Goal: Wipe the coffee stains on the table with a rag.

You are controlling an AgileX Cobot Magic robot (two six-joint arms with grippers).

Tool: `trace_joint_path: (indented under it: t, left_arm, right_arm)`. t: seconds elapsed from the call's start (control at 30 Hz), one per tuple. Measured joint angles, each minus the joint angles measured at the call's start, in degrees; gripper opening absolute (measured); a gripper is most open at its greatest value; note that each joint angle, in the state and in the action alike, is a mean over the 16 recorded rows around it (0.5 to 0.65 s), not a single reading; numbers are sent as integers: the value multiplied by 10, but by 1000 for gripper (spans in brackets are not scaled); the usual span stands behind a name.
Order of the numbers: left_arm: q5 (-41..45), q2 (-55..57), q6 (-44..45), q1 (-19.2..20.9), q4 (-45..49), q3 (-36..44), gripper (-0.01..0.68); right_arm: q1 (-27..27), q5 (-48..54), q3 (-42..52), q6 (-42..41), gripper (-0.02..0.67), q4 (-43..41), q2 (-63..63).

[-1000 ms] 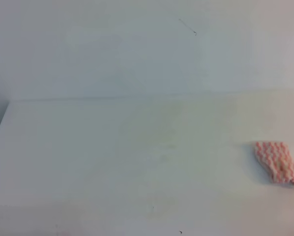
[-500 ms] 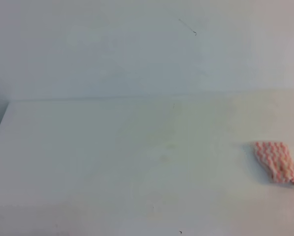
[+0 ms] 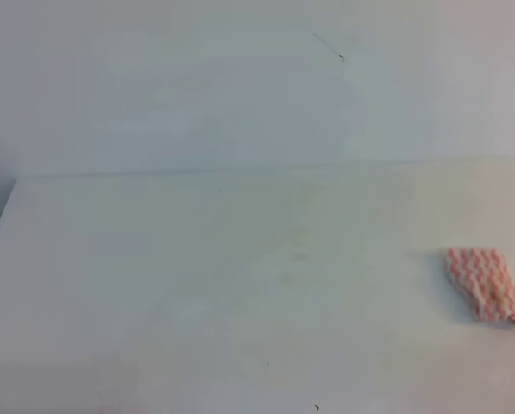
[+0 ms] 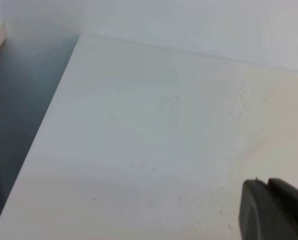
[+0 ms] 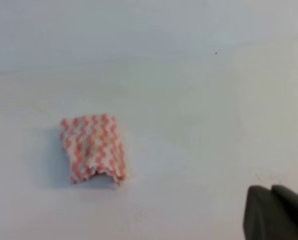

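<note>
The zigzag-striped rag [image 3: 486,285] lies crumpled on the white bench, near the right edge of the high view, touched by neither arm. No clear coffee stain shows anywhere; only faint marks sit near the bench's middle, too washed out to call. The right end effector [image 5: 277,212] shows as a dark tip, its jaws pressed together and holding nothing, well apart from the rag. Of the left end effector [image 4: 276,210] both dark fingertips show, close together. The risk: a closed end effector descending would shove the rag aside, and a pale stain could be missed.
</note>
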Motion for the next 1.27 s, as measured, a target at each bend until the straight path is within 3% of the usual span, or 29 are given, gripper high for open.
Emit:
trace_joint_path:
  t: [1.27]
  left_arm:
    - [0, 0, 0, 0, 0, 0, 0]
  right_arm:
    - [0, -3, 0, -2, -1, -1, 1]
